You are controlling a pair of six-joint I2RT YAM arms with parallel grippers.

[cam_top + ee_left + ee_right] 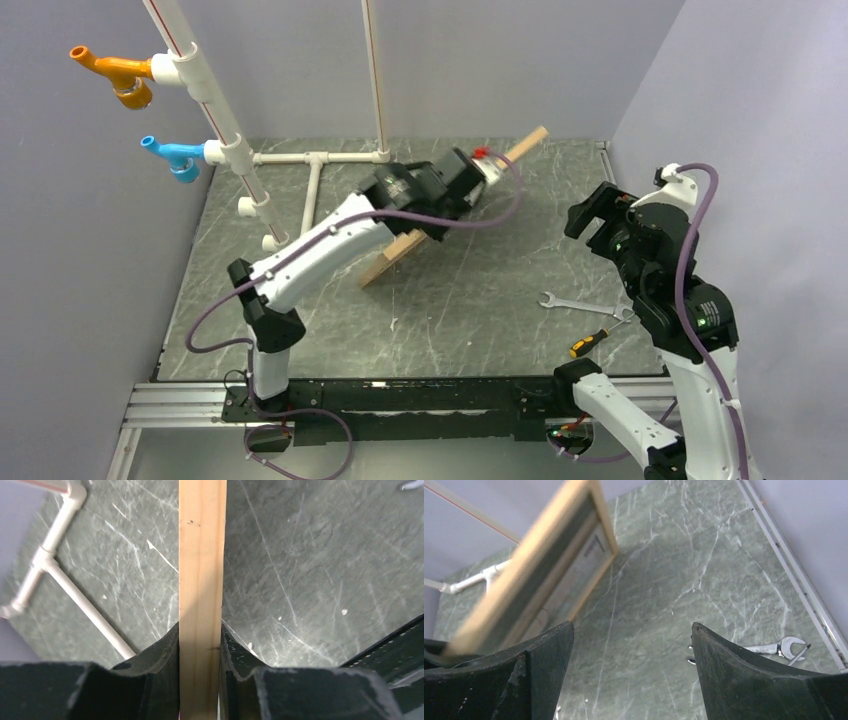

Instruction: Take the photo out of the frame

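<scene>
**Photo.** We cannot pick it out with certainty. In the right wrist view the inside of the frame (519, 575) is blurred: a dark band under the moulding, then a pale pane. Either could be the print. We judge it not yet removed.

**Frame.** Held in the air over the middle of the table (450, 310), tilted, with its low corner toward the near side and its high corner toward the back wall. From above we see it edge-on.

**Left gripper** (200, 640). Clamped on one rail of the frame, with a finger on each face of the wood and no gap showing.

**Right gripper** (632, 626). Jaws stand wide with nothing between them. It is well apart from the frame, on the right side, facing it.

**Surroundings.** The wrench (575, 303) and screwdriver (600, 340) lie on the table near the right arm. The white pipes (320, 160) stand at the back left.

**Risks, as we judge them.**
- One narrow pinch carries the whole frame, so a push from the right gripper could twist it in the jaws or knock it loose.
- A tilted frame may let the print slide out unguided onto the table.
- Reaching in blind could catch the moulding rather than the print.
- A wide swing could strike the pipes.
</scene>
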